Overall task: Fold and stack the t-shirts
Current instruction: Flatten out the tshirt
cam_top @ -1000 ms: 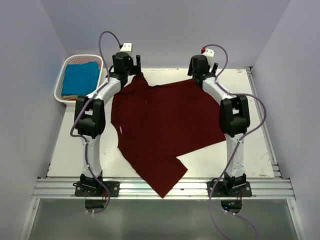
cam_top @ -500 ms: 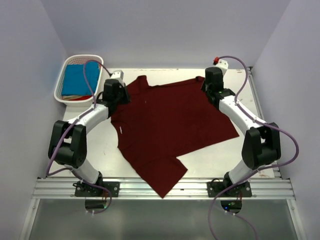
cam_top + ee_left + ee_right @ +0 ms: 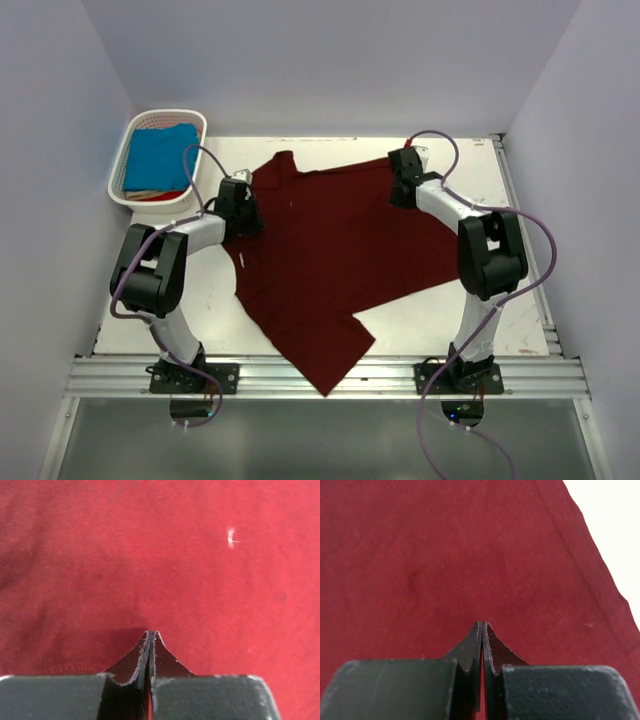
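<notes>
Shut tight, both pairs of jaws, after standing wide apart a second back. At the left gripper (image 3: 151,632), fingertips pressed flat together with the tips down against the maroon t-shirt (image 3: 150,555). Cloth smooth right up to the tips, no raised pinch on show, so cannot tell of any fabric actually caught. Up and to the right of those jaws, a small white fleck (image 3: 231,537) on the cloth. Same at the right gripper (image 3: 482,624): closed to a hairline, tips on the maroon cloth, and again cannot tell of a hold. To the right of these jaws, the shirt's hemmed edge, with bare white table (image 3: 615,530) past it.

From above, both drawn back from the far end of the table and brought down since a second ago. Left gripper (image 3: 238,200) now on the shirt's left edge, right gripper (image 3: 403,178) on its far right corner. Maroon t-shirt (image 3: 330,250) spread flat between the two pairs of jaws and nearer than both. Unchanged in outline, one corner reaching over the near table edge. Left of the left jaws and well apart, turquoise t-shirt (image 3: 160,155) lying in the white slatted basket (image 3: 118,188), as before.
</notes>
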`<state>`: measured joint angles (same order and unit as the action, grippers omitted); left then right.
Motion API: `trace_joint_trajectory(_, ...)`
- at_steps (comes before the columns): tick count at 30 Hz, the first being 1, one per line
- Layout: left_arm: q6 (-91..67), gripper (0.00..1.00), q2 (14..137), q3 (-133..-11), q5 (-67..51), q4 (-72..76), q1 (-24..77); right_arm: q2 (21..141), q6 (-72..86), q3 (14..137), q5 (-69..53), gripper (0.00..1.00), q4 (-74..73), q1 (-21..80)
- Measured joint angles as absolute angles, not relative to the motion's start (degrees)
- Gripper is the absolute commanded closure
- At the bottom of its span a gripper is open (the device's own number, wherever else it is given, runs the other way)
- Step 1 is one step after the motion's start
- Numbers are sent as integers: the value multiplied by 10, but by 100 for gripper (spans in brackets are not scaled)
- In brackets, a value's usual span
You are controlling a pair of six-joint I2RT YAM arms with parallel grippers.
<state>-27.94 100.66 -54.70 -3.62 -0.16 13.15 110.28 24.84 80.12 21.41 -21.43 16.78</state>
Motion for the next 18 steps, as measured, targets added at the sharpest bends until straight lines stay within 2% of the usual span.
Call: trace_joint_trajectory(18,-292,100,1077,-609,24,-7,131,1122,263,734,208,100,-211,169)
